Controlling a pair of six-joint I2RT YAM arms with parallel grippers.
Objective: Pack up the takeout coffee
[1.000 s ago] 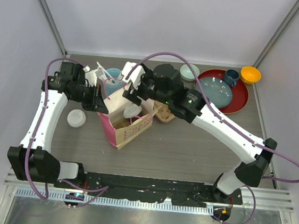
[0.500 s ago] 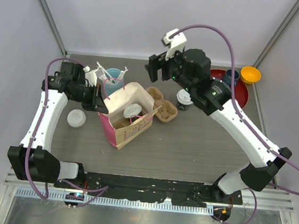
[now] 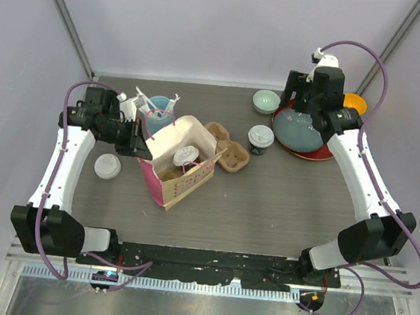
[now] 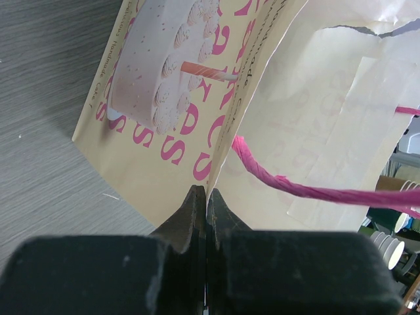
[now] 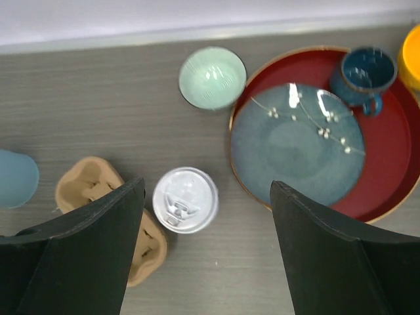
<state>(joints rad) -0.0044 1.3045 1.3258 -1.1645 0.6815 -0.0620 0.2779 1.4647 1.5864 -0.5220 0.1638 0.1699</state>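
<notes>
Pink-printed paper bag (image 3: 185, 181) held agape, one white-lidded cup (image 3: 186, 156) standing inside.
The left gripper (image 4: 205, 193) was pinching the bag's rim. The right gripper (image 5: 207, 186) hung spread wide and empty near the second cup (image 5: 185, 199), which stood on the table (image 5: 98, 118) between the cardboard carrier (image 5: 92, 187) and the red tray (image 5: 387, 190). An off-centre descent could tip that cup or pop its lid, and a slipped pinch would let the bag mouth sag shut.
</notes>
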